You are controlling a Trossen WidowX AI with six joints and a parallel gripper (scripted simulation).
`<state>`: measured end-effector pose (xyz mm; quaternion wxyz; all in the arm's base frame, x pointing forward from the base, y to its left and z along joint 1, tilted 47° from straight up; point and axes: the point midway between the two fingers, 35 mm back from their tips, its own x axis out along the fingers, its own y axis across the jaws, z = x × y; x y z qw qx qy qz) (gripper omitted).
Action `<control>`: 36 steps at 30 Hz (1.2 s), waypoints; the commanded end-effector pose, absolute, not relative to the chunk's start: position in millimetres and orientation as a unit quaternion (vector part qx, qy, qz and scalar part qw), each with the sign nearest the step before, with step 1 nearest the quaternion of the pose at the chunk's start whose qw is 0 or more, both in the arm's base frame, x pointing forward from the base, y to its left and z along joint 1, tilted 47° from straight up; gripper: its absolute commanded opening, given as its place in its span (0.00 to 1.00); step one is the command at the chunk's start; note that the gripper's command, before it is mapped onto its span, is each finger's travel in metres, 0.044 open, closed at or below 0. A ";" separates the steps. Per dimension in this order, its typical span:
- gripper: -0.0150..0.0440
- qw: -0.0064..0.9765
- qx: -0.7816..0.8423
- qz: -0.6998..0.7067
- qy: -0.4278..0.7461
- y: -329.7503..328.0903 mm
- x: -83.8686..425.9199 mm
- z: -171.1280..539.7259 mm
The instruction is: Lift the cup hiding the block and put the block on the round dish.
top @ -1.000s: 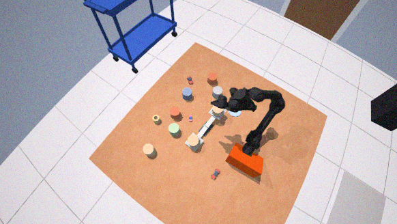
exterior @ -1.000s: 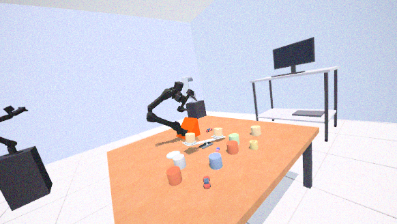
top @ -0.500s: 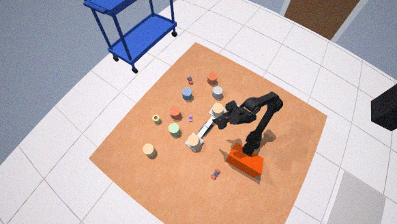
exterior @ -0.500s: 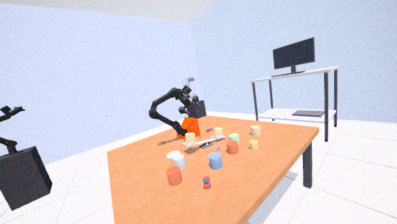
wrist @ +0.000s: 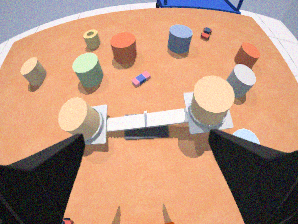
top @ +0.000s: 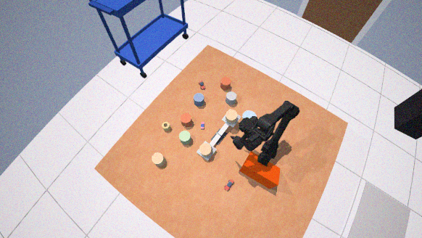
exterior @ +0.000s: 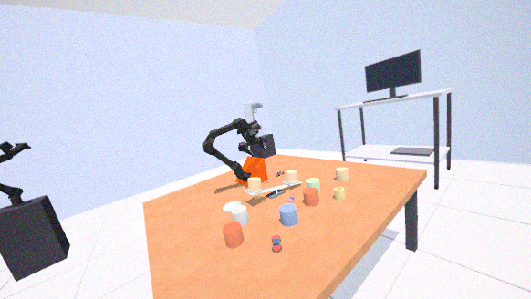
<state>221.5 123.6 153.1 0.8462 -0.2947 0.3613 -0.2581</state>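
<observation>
Two cream cups stand on the ends of the balance. The dish-side cup is on the end that looks higher. The far cup is on the end that looks lower. The hidden block does not show. The pale blue round dish lies beside the dish-side end, partly covered by the finger in the wrist view. My gripper is open and empty, above the table to the arm's side of the balance.
A grey cup stands near the dish. Blue, red and green cups stand beyond the balance. A pink-and-blue piece lies near its middle. The orange base block is under the arm.
</observation>
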 end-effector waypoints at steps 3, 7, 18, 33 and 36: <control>1.00 0.838 -0.316 -0.259 0.362 122.1 219.0 150.7; 1.00 0.826 -0.332 -0.256 0.376 123.6 222.4 148.3; 1.00 0.727 -0.441 -0.212 0.481 132.4 249.3 126.2; 1.00 0.576 -0.536 -0.103 0.608 133.8 289.9 85.0; 1.00 0.546 -0.547 -0.075 0.631 132.4 298.0 74.6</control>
